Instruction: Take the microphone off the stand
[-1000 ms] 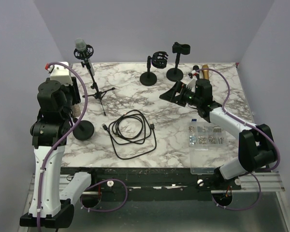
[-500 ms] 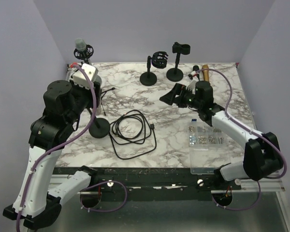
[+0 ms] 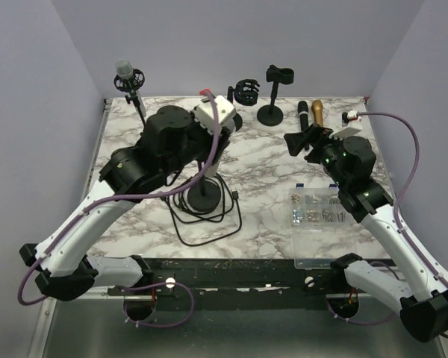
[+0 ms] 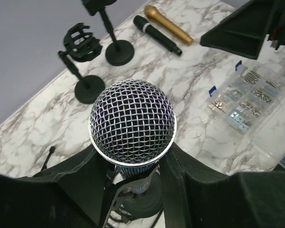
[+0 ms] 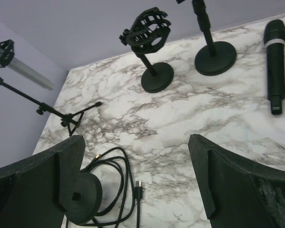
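The microphone [image 4: 132,121] has a silver mesh head and stands upright in a black clip on a stand with a round black base [image 4: 142,202]. My left gripper [image 4: 132,166] is shut on the microphone just under its head. From above, the left gripper [image 3: 213,160] hides the microphone, and the base [image 3: 206,200] shows below it over the cable coil. The base also shows in the right wrist view [image 5: 80,197]. My right gripper [image 3: 302,142] is open and empty, above the table right of the stand, with bare marble between its fingers [image 5: 228,180].
A black cable [image 3: 201,216] is coiled under the stand. At the back are a tripod stand with a grey microphone [image 3: 127,74], a shock-mount stand [image 3: 246,91] and a clip stand [image 3: 272,112]. A black microphone [image 3: 302,112] and a gold one [image 3: 316,113] lie flat. A clear parts box [image 3: 321,216] sits front right.
My left arm has swung from the table's left edge to its middle, carrying the microphone and its stand over the cable. My right gripper has drawn back to the right.
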Controlling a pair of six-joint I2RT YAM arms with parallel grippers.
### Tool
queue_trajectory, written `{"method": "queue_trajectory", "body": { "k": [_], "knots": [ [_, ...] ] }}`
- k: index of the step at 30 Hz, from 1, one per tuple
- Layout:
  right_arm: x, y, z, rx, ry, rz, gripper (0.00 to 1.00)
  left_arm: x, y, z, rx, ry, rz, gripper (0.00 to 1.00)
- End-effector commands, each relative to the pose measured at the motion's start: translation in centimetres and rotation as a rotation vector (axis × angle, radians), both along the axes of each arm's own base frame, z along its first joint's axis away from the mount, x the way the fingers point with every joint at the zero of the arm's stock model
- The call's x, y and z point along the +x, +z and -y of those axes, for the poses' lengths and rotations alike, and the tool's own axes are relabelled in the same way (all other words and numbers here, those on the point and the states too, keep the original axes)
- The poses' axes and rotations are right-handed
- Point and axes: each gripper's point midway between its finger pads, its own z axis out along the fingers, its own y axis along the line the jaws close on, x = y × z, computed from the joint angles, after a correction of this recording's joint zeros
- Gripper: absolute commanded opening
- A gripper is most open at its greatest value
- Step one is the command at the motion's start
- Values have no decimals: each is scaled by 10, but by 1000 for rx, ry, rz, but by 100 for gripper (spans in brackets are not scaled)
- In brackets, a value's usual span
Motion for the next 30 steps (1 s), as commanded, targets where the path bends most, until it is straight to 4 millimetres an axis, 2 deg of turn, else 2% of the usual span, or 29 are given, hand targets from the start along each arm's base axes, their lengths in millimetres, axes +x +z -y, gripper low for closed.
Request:
{"method": "queue_trajectory", "body": {
  "k": [1, 3, 6, 8, 11, 15, 22, 30],
  "knots": [
    [-12, -26, 35, -73, -157, -100, 100, 1, 50, 42, -69, -70, 152, 0],
    [-20, -24, 47, -70, -203, -99, 100, -1, 50, 60, -60, -105, 154, 0],
    [-35, -8, 58, -55, -229, -55, 100, -7, 51, 84, -61, -164, 150, 0],
    [-44, 1, 62, -47, -230, -22, 100, -9, 49, 100, -66, -189, 137, 0],
    [-57, 14, 71, -28, -242, 30, 100, -14, 58, 121, -118, -213, 108, 0],
    [-68, 20, 77, -23, -256, 49, 100, -20, 57, 151, -135, -256, 103, 0],
    [-82, 19, 85, -23, -269, 39, 100, -20, 25, 191, -90, -289, 63, 0],
    [-100, 19, 97, -15, -289, 68, 100, -24, -18, 213, -118, -284, -28, 0]
  ]
}}
